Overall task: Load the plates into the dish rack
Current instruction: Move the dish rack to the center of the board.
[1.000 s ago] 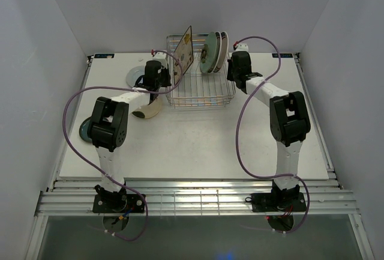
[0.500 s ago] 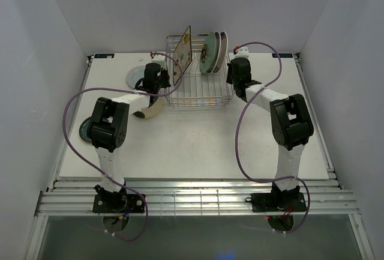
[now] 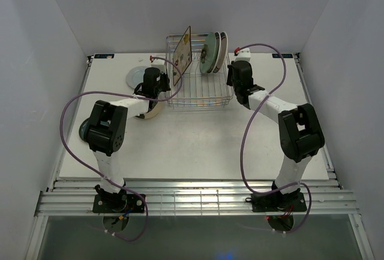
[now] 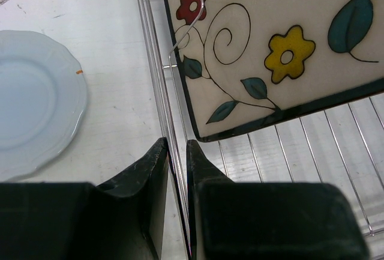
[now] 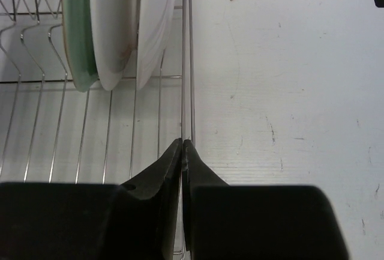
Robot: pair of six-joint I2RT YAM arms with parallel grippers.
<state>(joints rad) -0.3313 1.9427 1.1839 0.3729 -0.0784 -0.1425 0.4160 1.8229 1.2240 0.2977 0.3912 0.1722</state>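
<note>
Tabletop nearest me is pale, matt and scuffed, and white walls close it in on three sides, so I judge there is little room to swing. Out on the left a dark teal plate lies flat by the elbow, a cream plate sits under the forearm, and a blue-grey plate lies just beside the dish rack. My left gripper is pinched on the rack's left rim wire, and the right gripper is clamped on the right rim wire. Inside, the square floral plate leans, while the pale green plate and white plates stand upright at the far end. I judge the wire rack light and springy. The glazed plates look stiff, slick and easily chipped, so I would grip them by the rim.
</note>
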